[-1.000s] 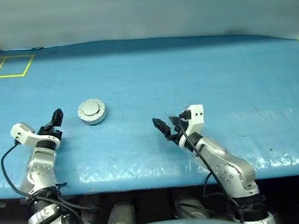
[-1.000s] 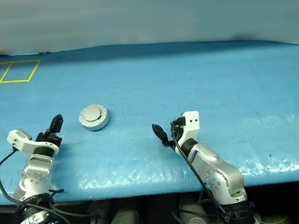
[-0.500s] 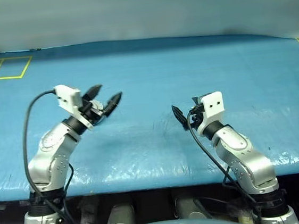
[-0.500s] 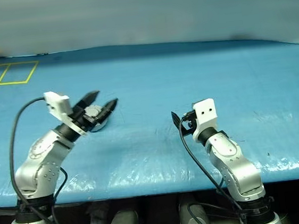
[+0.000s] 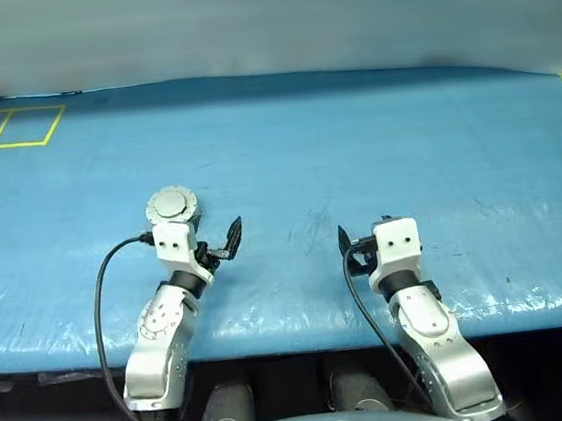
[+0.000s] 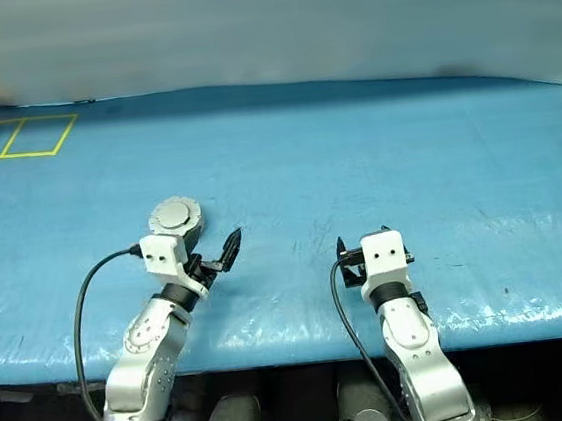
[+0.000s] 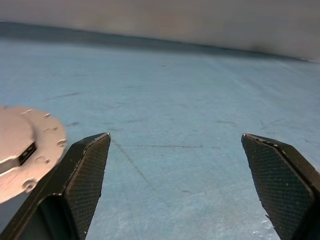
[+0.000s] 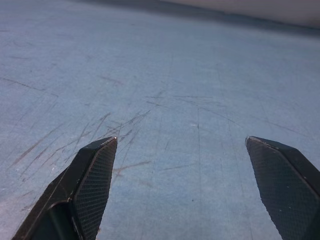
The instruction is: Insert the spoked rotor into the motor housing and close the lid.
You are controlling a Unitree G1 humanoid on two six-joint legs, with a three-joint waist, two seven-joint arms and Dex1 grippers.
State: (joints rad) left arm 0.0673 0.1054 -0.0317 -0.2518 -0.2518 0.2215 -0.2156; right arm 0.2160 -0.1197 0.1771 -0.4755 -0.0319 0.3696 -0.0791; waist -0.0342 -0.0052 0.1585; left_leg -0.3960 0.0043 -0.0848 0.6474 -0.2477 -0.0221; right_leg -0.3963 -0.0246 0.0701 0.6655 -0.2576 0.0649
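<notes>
Left arm swung inward, both grippers spread, empty; lid (image 5: 172, 206) (pale grey) shut.

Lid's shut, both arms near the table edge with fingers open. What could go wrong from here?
1. The round silver-grey motor housing with its closed lid sits just beyond the left gripper, off to one side of the open fingers. A careless sweep of that arm might knock it across the blue table cover.
2. The right gripper hangs open over bare cover; moving low, its fingers might scrape it.
</notes>
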